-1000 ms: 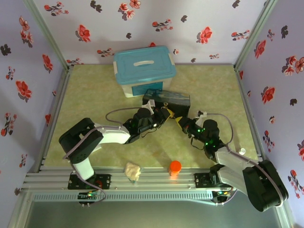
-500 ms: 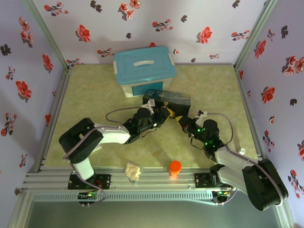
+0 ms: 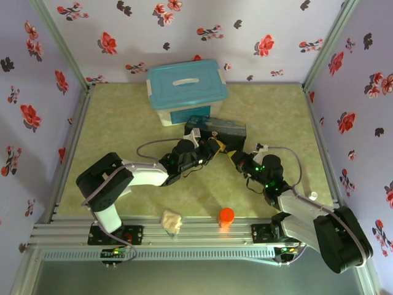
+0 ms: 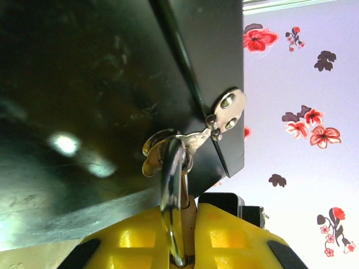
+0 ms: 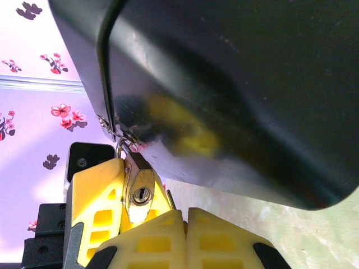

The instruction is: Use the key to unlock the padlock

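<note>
A dark tin box [image 3: 220, 129] lies mid-table, and both grippers meet at its front side. My left gripper [image 4: 189, 208] is shut on the small brass padlock [image 4: 173, 190]. The padlock's silver shackle runs through the ring of the tin's latch [image 4: 227, 109]. In the right wrist view the padlock [image 5: 140, 193] faces me with its keyhole showing, clamped between the left arm's yellow fingers [image 5: 95, 196]. My right gripper [image 5: 185, 216] is shut on the key [image 5: 170, 199]. This thin dark sliver pokes up just right of the padlock, outside the keyhole.
A teal-lidded plastic box [image 3: 186, 91] stands behind the tin. An orange cylinder [image 3: 226, 216] and a crumpled beige lump [image 3: 171, 221] sit by the near rail. Flowered walls close in the left, right and back.
</note>
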You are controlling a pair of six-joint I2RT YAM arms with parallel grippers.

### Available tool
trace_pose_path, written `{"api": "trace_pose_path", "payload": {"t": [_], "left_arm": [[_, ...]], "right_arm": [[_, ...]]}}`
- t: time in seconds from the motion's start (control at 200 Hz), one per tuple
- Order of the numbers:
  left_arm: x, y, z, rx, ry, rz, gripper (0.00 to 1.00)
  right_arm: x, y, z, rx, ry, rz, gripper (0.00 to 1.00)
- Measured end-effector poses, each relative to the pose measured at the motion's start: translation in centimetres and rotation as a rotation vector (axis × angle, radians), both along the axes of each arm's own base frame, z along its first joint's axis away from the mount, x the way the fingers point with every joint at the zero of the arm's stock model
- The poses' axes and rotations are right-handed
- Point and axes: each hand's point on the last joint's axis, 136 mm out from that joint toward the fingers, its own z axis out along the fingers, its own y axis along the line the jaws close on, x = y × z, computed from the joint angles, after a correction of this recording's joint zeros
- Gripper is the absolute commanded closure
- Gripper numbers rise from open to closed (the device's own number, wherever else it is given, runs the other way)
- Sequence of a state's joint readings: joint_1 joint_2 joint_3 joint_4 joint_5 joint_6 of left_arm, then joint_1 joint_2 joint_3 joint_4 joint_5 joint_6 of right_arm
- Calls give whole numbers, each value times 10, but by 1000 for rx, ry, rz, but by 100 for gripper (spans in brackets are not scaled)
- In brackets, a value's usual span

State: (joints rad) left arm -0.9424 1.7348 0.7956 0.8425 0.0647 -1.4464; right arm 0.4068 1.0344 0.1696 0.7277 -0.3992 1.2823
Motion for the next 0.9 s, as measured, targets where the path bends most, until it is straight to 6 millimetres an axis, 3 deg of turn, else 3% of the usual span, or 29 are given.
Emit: {"api": "trace_pose_path", "payload": {"t": [0.9], "left_arm": [[-1,-1,-2,6,4,-3,100]], "right_arm": [[1,-1,6,8,-22,-7,100]]}}
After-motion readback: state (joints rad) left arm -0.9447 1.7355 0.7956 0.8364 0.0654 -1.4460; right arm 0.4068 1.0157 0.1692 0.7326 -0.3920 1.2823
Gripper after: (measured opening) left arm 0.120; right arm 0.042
